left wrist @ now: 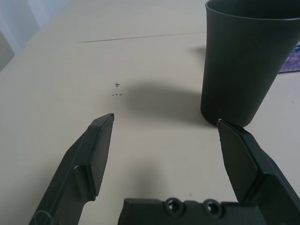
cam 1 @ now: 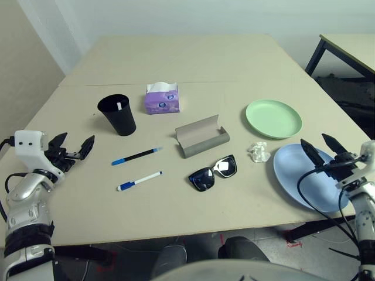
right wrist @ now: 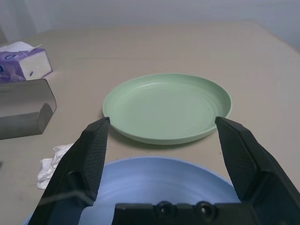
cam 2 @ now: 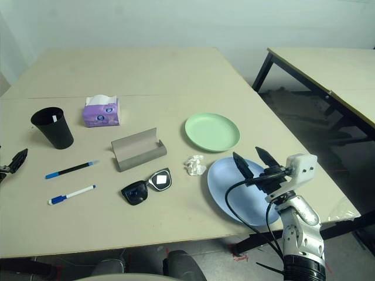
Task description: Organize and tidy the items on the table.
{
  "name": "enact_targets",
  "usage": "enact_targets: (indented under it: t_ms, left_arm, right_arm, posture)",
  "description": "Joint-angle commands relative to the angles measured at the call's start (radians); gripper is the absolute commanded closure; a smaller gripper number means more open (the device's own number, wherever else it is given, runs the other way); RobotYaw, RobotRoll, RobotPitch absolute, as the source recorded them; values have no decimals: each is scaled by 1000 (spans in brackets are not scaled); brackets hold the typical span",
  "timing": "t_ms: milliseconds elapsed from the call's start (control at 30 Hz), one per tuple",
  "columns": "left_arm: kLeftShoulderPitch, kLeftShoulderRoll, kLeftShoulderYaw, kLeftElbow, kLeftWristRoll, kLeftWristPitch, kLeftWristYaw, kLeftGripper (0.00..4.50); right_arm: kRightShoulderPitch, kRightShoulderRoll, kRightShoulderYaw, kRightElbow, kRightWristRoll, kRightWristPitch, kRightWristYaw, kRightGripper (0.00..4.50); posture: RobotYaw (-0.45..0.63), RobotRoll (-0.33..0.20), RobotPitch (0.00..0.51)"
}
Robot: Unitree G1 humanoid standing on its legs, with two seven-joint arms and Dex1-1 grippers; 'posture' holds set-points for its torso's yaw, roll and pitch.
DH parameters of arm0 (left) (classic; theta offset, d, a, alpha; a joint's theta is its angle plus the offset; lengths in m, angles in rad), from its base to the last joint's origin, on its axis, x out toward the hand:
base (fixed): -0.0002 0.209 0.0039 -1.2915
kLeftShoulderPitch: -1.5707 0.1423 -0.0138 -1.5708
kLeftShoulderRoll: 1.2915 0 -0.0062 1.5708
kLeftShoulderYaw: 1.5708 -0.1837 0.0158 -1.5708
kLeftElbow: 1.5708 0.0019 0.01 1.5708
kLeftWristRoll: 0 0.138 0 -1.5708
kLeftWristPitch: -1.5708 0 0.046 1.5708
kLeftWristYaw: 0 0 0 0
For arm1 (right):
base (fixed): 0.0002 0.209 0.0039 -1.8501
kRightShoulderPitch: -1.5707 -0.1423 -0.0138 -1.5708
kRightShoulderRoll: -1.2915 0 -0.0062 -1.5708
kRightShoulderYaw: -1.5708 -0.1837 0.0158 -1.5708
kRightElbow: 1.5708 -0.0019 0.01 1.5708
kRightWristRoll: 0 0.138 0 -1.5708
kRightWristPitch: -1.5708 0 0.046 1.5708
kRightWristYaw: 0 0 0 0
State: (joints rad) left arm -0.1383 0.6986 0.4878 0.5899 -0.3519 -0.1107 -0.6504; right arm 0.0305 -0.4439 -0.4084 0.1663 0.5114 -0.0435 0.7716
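The left claw hangs at the near left of the table, its 2 black fingers spread wide and holding nothing. The right claw hangs at the near right, also wide and empty, with its fingertips over the far part of the blue plate.

Nearest the left claw, just ahead of its fingers, stands the black cup, upright on the tabletop, apart from the tips. To that claw's inner side lie the 2 blue-capped pens: the white pen nearer the table's front edge, and the black pen just beyond it, roughly parallel, neither touching the other.

Between the 2 claws, toward the front, the black sunglasses rest folded on the table. Just beyond them sits the grey glasses case, open, its lid tipped back.

To the right claw's inner side, the white tissue wad lies touching or nearly touching the blue plate's edge; which cannot be told. Straight ahead of the right claw, past the blue plate, sits the green plate, close to the blue one.

Farther off, beyond the cup and case, a purple tissue box stands near the thin seam across the table. At the far right is a black-legged table.
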Motion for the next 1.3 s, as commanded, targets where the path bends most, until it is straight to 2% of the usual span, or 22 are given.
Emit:
enact_targets:
  t_ms: [33,267,667,833,1100,1300]
  left_arm:
    - [-19,-14,-29,-10,18,-2,6,38]
    - [-24,-5,-18,-18,9,3,20,38]
    - [122,-69,16,-163,-24,19,67,38]
    - [141,-72,12,-204,-34,29,61,38]
    - [115,0,-103,-287,-136,88,-340,38]
    - [86,66,-272,-357,-112,42,-654,38]
  right_arm:
    - [12,7,0,-13,9,11,-9,0]
    - [-14,6,-1,17,5,4,-11,0]
    - [-26,-47,-33,60,14,-7,22,0]
    - [-41,-71,-40,70,16,4,29,0]
    - [-42,-79,-42,60,12,-6,36,0]
    - [-29,-79,-47,47,9,0,21,0]
  posture:
    - [-54,0,0]
    - [-39,0,0]
    - [-55,0,0]
    - [-57,0,1]
    - [-82,0,0]
    - [-105,0,0]
